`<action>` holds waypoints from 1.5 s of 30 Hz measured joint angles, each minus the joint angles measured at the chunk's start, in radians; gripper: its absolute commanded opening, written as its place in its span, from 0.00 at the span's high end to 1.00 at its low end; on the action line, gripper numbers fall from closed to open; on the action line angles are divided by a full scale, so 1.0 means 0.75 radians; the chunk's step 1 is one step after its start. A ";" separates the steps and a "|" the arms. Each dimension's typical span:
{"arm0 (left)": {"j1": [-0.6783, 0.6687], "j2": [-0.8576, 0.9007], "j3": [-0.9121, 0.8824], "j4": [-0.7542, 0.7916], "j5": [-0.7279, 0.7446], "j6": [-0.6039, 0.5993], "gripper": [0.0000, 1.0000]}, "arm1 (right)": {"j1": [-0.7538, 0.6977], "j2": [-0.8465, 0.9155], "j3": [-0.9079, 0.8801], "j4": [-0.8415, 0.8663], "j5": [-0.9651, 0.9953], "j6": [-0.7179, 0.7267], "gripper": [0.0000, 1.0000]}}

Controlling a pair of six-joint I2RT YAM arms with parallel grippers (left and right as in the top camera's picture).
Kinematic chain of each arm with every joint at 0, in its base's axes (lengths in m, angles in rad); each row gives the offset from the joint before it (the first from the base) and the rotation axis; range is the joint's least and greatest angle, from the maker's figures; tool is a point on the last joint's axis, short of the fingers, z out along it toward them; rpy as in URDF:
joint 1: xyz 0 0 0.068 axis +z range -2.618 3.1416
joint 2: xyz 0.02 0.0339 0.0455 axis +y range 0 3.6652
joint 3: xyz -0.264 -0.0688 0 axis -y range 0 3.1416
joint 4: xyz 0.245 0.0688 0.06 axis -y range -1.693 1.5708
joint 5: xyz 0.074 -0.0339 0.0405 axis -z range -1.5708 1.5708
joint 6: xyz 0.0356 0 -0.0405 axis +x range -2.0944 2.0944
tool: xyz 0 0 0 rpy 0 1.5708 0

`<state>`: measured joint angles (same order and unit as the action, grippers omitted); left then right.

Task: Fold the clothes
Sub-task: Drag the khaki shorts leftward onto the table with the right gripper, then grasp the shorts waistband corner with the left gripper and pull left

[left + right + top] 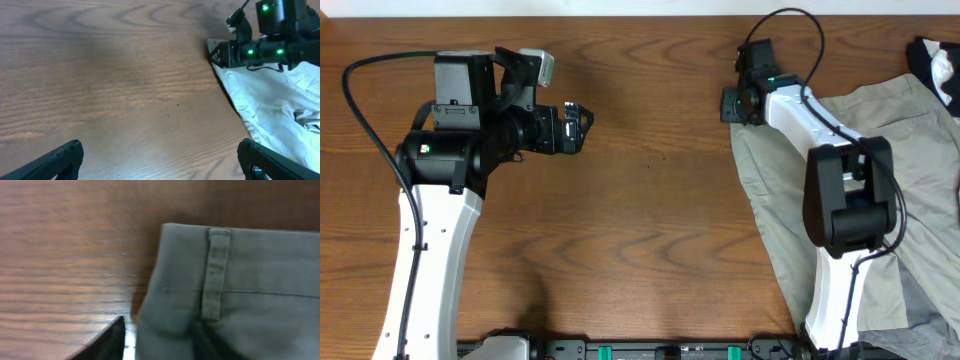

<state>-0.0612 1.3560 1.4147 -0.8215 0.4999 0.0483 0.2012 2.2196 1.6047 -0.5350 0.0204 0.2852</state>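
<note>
Shorts [920,170] are lying on the table's [650,200] right side, the right gripper [730,105] sitting at their far-left corner.

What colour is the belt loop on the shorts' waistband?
The belt loop is pale khaki-green, like the shorts; clearest in right wrist view.

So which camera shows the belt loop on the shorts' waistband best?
Right wrist: the belt loop sits close up, crossing the waistband of the shorts. The overhead view shows the shorts spread out, but the right hand covers that corner. The left wrist view catches the corner only from afar, with no loop discernible.
</note>
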 measured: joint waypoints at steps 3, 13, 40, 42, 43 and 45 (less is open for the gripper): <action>0.000 0.000 0.000 -0.003 0.001 0.000 0.00 | 0.001 0.007 0.001 0.004 0.015 0.002 0.92; 0.000 0.000 0.000 -0.005 0.003 0.000 0.00 | 0.095 0.007 0.064 0.030 -0.255 -0.045 0.99; -0.126 0.492 0.001 0.186 0.149 -0.028 0.10 | -0.037 -0.370 0.176 -0.278 -0.208 -0.057 0.37; -0.159 0.608 0.001 0.274 0.195 -0.055 0.09 | -0.090 -0.446 0.186 -0.332 -0.205 -0.039 0.37; -0.176 0.665 0.001 0.324 0.218 -0.071 0.10 | -0.117 -0.489 0.192 -0.364 -0.206 -0.031 0.37; -0.205 0.759 0.001 0.437 0.253 -0.119 0.12 | -0.151 -0.542 0.198 -0.415 -0.205 -0.019 0.37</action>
<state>-0.2150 1.9255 1.4155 -0.4938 0.6899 -0.0406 0.0883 1.8130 1.7531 -0.8459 -0.1337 0.2707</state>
